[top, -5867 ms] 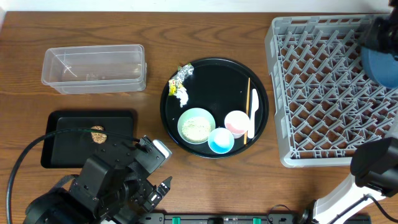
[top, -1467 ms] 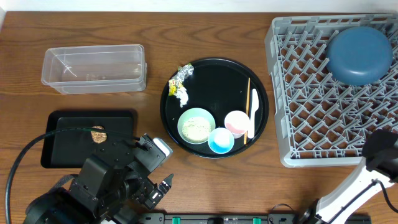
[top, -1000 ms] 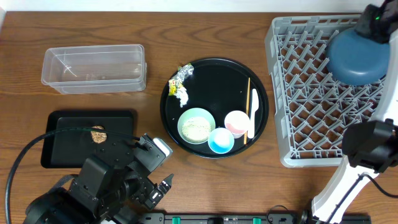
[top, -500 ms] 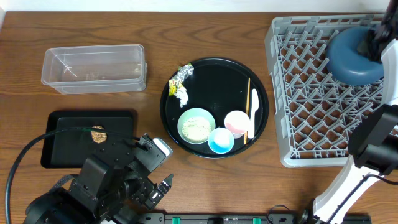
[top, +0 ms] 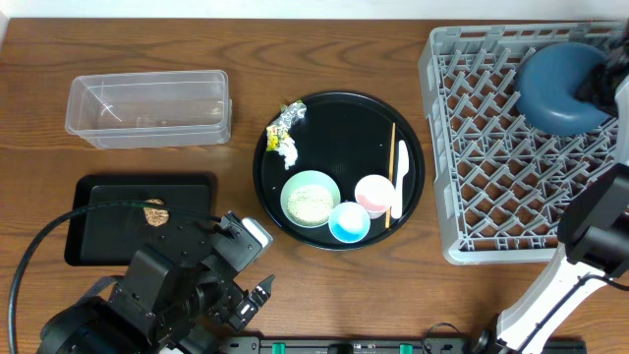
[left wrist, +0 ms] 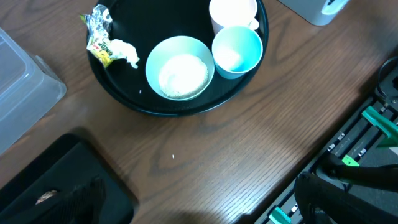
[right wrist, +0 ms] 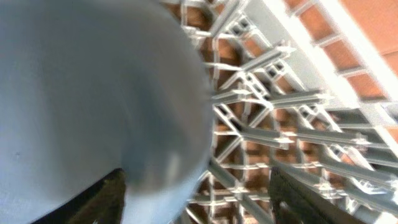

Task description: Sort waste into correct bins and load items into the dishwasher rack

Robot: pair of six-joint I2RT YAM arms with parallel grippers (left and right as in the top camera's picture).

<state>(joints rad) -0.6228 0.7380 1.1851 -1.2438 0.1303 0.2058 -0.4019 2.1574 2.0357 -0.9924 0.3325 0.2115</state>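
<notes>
The large dark blue plate (right wrist: 93, 93) is a blur in the right wrist view, cut off top and left. The left wrist view's top edge clips the small pink cup (left wrist: 233, 12), its left edge the clear plastic tub (left wrist: 25, 93).

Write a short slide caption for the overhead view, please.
Blue plate in the grey rack; green bowl, pink cup, blue cup on the round tray.

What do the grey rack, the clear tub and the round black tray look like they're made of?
Large square grey pegged rack: matte moulded plastic, likely, uniform lattice. Clear rectangular tub: transparent plastic, table shows through. Large round black tray: glossy, plastic or lacquer.
</notes>
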